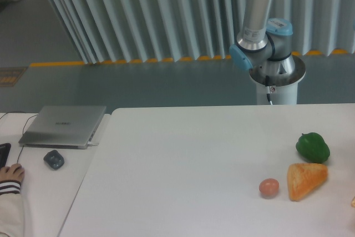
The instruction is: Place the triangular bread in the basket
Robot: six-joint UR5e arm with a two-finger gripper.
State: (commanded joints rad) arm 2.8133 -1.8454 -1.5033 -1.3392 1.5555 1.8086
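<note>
Beyond the far edge of the white table (194,154), a UR5e arm (258,20) rises from its round pedestal base (276,79) and leaves the picture at the top. Its gripper is out of frame, so whether the fingers are apart, together or holding anything cannot be told.

On the near side of the table from that base, and slightly toward the right of the picture, lies the triangular bread (305,180). It is a golden-orange wedge with rounded corners, resting flat on the tabletop. Its long axis runs diagonally, from a blunt end at the upper right down to a narrower tip at the lower left.

Just beside the bread, on its left in the picture, sits a small pinkish-brown ball (269,187), close but apparently not touching. A green pepper (313,147) sits just behind the bread, between it and the arm's base.

No basket can be seen; a sliver of something pale shows at the right edge, too small to identify.

Judging from this layout, the arm would need to reach forward over the pepper and come down on the bread, closing across its shorter width while avoiding the ball.

Off to the left, well apart, sit a closed laptop (64,126), a mouse (54,159) and a person's hand (10,174).
</note>
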